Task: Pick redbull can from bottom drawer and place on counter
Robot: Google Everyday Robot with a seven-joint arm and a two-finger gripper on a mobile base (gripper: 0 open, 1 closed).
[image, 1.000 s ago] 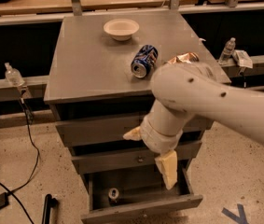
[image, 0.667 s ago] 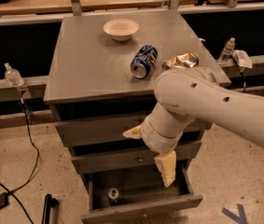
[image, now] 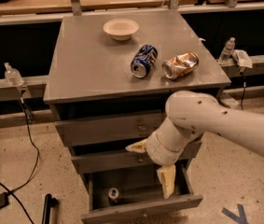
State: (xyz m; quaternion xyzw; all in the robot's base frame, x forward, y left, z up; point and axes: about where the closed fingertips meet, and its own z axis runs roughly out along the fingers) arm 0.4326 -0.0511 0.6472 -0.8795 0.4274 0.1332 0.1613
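The redbull can (image: 113, 193) stands upright in the open bottom drawer (image: 141, 210), at its left; only its silver top and a little of its body show. My gripper (image: 148, 171) hangs in front of the middle drawer, above and to the right of the can. It is open and empty, with one cream finger (image: 136, 147) pointing left and the other (image: 166, 182) reaching down into the drawer's right part. The grey counter (image: 89, 73) is the cabinet's top.
On the counter lie a white bowl (image: 121, 29), a dented blue can (image: 143, 60) and a crushed gold-silver can (image: 180, 65). Two upper drawers (image: 103, 127) are shut. Cables and a black object (image: 47, 208) lie on the floor at the left. Shelves with bottles flank the cabinet.
My arm has moved down and to the right, off the counter's edge, uncovering the crushed can. The gripper has sunk lower, toward the open bottom drawer. The cans have not moved.
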